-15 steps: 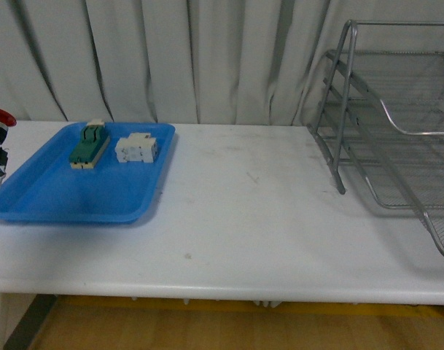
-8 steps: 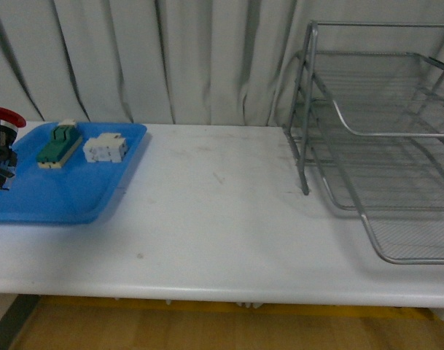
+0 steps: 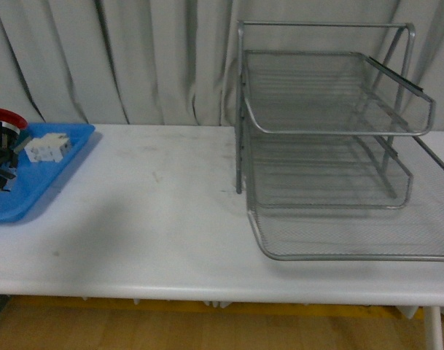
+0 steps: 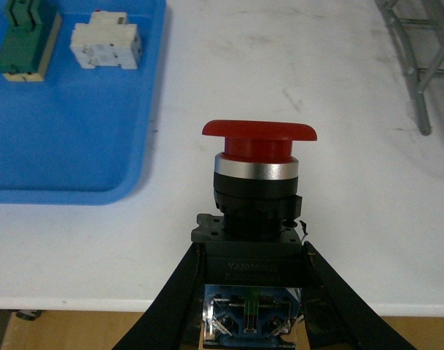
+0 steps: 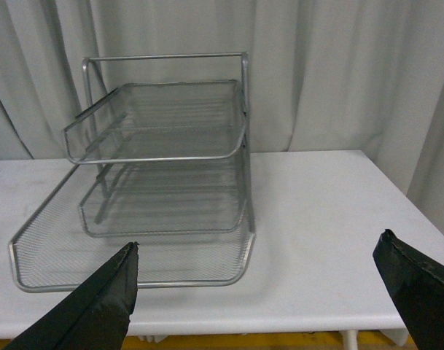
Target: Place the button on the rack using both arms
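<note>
The button (image 4: 256, 182) has a red mushroom cap, a black collar and a blue-green contact block. My left gripper (image 4: 251, 255) is shut on its body and holds it upright above the white table, near the blue tray (image 4: 76, 146). In the front view the button (image 3: 1, 138) shows at the far left edge. The rack (image 3: 331, 131), a silver three-tier wire-mesh tray, stands on the right half of the table. My right gripper (image 5: 259, 244) is open and empty, hanging in front of the rack (image 5: 160, 157), with the rack's lowest tier close to one finger.
A green-and-cream switch (image 4: 25, 40) and a white rectangular block (image 4: 105, 45) lie in the blue tray (image 3: 39, 182). Grey curtains hang behind the table. The table's front edge (image 3: 207, 292) runs across the front view, with wooden floor below.
The front view has swung to the right: the rack has come from the right edge toward the middle and the blue tray has slid to the left edge. The button stays held.
</note>
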Controlling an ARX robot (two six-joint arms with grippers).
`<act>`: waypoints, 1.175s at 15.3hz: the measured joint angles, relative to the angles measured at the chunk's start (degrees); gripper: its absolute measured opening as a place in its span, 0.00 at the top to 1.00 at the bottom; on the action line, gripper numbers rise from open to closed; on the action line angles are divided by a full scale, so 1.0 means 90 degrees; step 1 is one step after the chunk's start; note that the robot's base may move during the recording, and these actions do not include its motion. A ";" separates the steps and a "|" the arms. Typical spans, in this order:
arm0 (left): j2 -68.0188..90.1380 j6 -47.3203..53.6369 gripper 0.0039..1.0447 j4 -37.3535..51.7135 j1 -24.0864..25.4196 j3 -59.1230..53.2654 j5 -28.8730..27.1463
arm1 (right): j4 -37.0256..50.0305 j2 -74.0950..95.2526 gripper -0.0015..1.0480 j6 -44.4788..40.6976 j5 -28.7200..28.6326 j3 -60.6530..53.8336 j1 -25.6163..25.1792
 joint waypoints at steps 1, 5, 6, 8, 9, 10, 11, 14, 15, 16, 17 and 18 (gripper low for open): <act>0.0000 0.0002 0.71 0.0002 0.0010 0.0000 0.0002 | 0.0007 0.0000 0.06 0.0000 0.0000 0.0000 0.0000; -0.0002 -0.0002 0.71 -0.0112 -0.0328 0.0100 -0.0017 | 0.0007 -0.0002 0.06 0.0000 0.0019 0.0000 0.0000; 0.0068 0.0000 0.71 -0.0189 -0.0532 0.0359 -0.0087 | 0.0019 -0.0002 0.06 0.0000 0.0017 0.0000 0.0000; 0.0454 0.0002 0.71 -0.0296 -0.1001 0.1163 -0.0335 | 0.0015 0.0000 0.06 0.0000 0.0017 0.0000 0.0000; 0.0753 0.0010 0.71 -0.0396 -0.1387 0.1676 -0.0357 | 0.0015 0.0000 0.06 0.0000 0.0015 0.0000 0.0000; 0.1013 0.0022 0.71 -0.0534 -0.1712 0.2072 -0.0335 | 0.0015 0.0000 0.06 0.0000 0.0012 0.0000 0.0000; 0.1321 0.0070 0.71 -0.0682 -0.2093 0.2511 -0.0321 | 0.0015 0.0000 0.06 0.0000 0.0015 0.0000 0.0000; 0.2033 0.0347 0.71 -0.1022 -0.3111 0.3398 -0.0117 | 0.0015 0.0000 0.06 0.0000 0.0012 0.0000 0.0000; 0.2152 0.0454 0.71 -0.1120 -0.3373 0.3497 -0.0002 | 0.0015 0.0000 0.06 0.0000 0.0012 0.0000 0.0000; 0.2271 0.0571 0.71 -0.1209 -0.3628 0.3555 0.0143 | 0.0015 -0.0002 0.06 0.0000 0.0012 0.0000 0.0000; 0.2399 0.0678 0.71 -0.1229 -0.3801 0.3587 0.0148 | 0.0015 0.0000 0.06 0.0000 0.0012 0.0000 0.0000; 0.2586 0.0699 0.71 -0.1275 -0.3878 0.3655 0.0194 | 0.0015 0.0000 0.06 0.0000 0.0012 0.0000 0.0000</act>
